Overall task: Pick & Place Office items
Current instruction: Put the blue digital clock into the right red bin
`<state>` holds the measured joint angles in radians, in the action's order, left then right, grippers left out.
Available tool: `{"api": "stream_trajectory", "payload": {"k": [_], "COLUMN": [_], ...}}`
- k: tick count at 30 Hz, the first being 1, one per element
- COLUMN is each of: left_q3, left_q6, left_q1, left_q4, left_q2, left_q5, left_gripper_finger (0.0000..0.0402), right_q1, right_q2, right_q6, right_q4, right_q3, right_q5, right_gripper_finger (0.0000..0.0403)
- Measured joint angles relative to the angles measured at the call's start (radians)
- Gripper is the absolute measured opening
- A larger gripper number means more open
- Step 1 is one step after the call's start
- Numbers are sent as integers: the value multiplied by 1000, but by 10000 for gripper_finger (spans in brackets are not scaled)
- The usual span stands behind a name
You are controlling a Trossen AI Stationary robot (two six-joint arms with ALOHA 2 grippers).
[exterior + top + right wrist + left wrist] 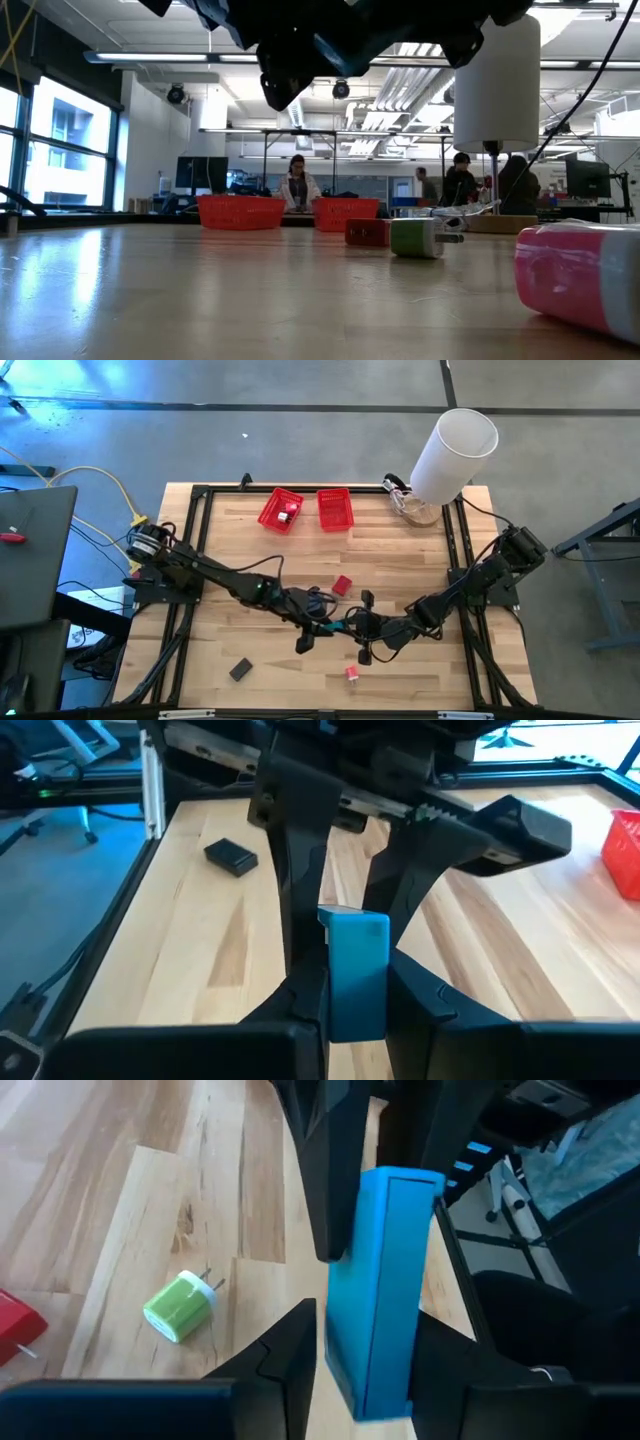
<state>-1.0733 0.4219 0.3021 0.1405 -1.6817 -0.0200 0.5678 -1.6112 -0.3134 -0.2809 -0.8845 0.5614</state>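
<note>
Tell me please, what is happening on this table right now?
Both arms meet above the middle of the wooden table, passing a teal block. The right end effector is shut on it, while the left end effector also flanks it. A green block, a dark grey block and others lie loose. Two red mesh baskets wait at the far edge.

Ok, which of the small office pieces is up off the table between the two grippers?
The blue block, held in the air by the right gripper; the others lie on the table.
</note>
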Motion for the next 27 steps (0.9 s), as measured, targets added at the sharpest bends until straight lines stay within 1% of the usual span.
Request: {"api": "stream_trajectory", "payload": {"k": [5, 8, 15, 19, 21, 24, 27], "left_q3": [0, 0, 0, 0, 0, 0, 0], "left_q6": [-28, -70, -78, -137, -174, -244, -311], "left_q1": [13, 24, 45, 67, 77, 89, 108], "left_q4": [-2, -3, -5, -5, -2, 7, 14], "left_q2": [0, 0, 0, 0, 0, 0, 0], "left_q5": [10, 67, 166, 263, 290, 307, 357], "left_gripper_finger": [137, 150, 197, 221, 228, 230, 231], "right_q1": [4, 4, 3, 2, 2, 3, 3], "right_q2": [0, 0, 0, 0, 0, 0, 0], "right_q6": [-2, -2, -4, -4, -6, -8, -20], "right_q4": [4, 6, 9, 19, 26, 35, 46], "right_q3": [0, 0, 0, 0, 0, 0, 0], "right_q5": [-4, -5, -12, -10, -9, -14, -23], "right_gripper_finger": [48, 48, 48, 48, 48, 48, 48]}}
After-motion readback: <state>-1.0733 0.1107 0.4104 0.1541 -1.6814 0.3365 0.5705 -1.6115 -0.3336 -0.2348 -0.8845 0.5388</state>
